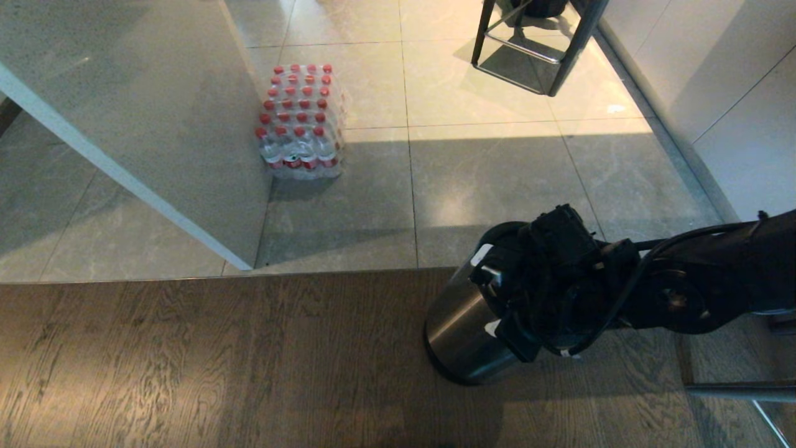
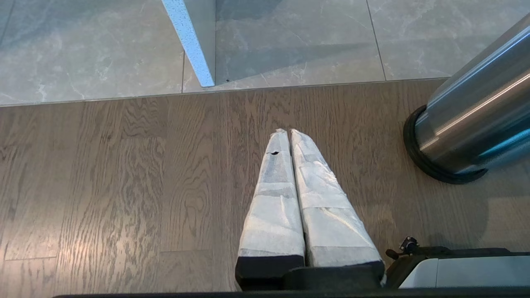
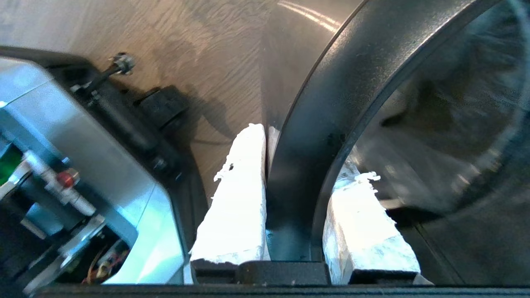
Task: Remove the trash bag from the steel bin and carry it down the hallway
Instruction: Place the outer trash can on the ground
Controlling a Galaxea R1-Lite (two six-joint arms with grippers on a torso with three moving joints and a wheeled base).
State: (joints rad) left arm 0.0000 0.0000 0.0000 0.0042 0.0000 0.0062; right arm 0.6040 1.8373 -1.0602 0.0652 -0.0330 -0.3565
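The steel bin [image 1: 460,317] stands on the wood-plank floor at the edge of the grey tiles; its shiny wall and black base also show in the left wrist view [image 2: 476,120]. My right gripper [image 1: 491,292] reaches over its top. In the right wrist view the gripper [image 3: 306,151] is shut on the bin's black rim [image 3: 314,124], one white-wrapped finger outside and one inside. Inside the bin, a pale crinkled sheen that looks like the trash bag [image 3: 439,124] is blurred. My left gripper [image 2: 288,131] hangs shut and empty over the wood floor, left of the bin.
A shrink-wrapped pack of red-capped bottles [image 1: 300,121] sits on the tiles beside a tall grey panel [image 1: 143,124]. Black stool legs [image 1: 528,50] stand at the far right by a white wall [image 1: 734,93]. My own base [image 3: 83,165] is close beside the bin.
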